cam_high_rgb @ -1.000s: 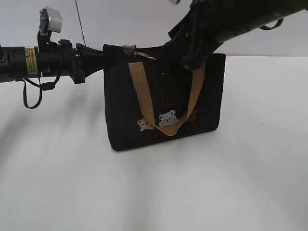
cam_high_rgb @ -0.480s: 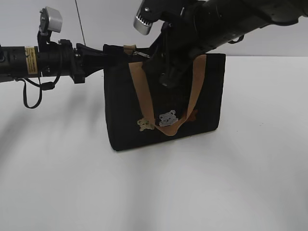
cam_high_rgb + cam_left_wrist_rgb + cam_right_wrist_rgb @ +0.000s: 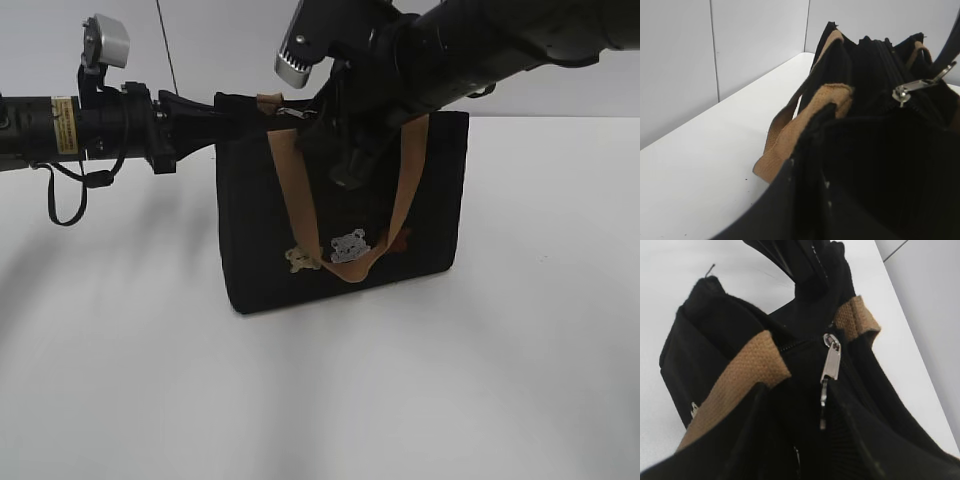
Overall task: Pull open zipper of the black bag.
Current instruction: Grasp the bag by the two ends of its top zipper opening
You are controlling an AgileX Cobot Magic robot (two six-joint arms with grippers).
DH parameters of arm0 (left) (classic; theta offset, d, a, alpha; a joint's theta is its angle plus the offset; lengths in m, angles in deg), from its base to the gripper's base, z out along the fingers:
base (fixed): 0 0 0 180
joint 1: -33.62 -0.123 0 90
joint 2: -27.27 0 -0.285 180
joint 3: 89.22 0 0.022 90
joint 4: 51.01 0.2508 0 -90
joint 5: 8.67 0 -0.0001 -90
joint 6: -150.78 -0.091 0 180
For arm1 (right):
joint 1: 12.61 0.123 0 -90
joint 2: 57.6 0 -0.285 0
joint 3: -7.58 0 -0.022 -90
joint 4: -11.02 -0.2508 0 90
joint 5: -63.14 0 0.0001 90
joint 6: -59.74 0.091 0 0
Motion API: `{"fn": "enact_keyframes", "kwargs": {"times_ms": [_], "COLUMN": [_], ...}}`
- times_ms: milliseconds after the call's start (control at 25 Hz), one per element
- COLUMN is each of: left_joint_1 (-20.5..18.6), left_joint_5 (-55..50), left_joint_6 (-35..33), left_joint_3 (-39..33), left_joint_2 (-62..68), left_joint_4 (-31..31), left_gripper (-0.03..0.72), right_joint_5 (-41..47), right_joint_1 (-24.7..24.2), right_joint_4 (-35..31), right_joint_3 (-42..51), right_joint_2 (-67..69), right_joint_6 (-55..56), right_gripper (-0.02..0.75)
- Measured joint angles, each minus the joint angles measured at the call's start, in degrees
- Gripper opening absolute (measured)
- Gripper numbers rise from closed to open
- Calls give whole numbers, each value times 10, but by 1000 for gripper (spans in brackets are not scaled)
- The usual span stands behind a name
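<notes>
A: Well, where did we see the black bag (image 3: 340, 205) at that moment?

B: We saw it standing upright on the white table (image 3: 320, 400), near the middle in the outside view. Its tan handle (image 3: 292, 190) hung down over the front side, and small bear patches (image 3: 349, 246) were near the bottom of the handle loop.

A: And the zipper (image 3: 805, 342)?

B: It ran along the top edge of the bag. In the right wrist view we saw the silvery pull tab (image 3: 831, 362) near the end where the tan straps are sewn, and it pointed toward the camera. In the left wrist view the same tab (image 3: 912, 88) stuck out to the right, above the dark zip line.

A: What did the left gripper (image 3: 225, 117) do?

B: It came from the left side and was closed on the top left corner of the bag. In its own camera we saw the black cloth pressed between the dark fingers (image 3: 790, 200) and one tan strap beside them.

A: And the right gripper (image 3: 325, 125)?

B: It reached down from the upper right to the top of the bag, just beside the tab. Its jaws stood partly apart on both sides of the tab. We could not tell if they really pinched the tab or only were near it.
</notes>
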Motion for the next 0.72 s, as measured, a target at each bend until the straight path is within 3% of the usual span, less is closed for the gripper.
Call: {"fn": "enact_keyframes", "kwargs": {"times_ms": [240, 480, 640, 720], "left_joint_1": [0, 0, 0, 0], "left_joint_5": [0, 0, 1, 1], "left_joint_6": [0, 0, 0, 0], "left_joint_3": [0, 0, 0, 0], "left_joint_2": [0, 0, 0, 0], "left_joint_4": [1, 4, 5, 7], "left_gripper": [45, 44, 44, 44], "right_joint_5": [-8, -12, -13, -14], "right_joint_1": [0, 0, 0, 0], "right_joint_4": [0, 0, 1, 1], "right_joint_3": [0, 0, 0, 0], "right_joint_2": [1, 1, 1, 1], "right_joint_6": [-2, -2, -2, -2], "right_gripper": [261, 134, 8, -13]}}
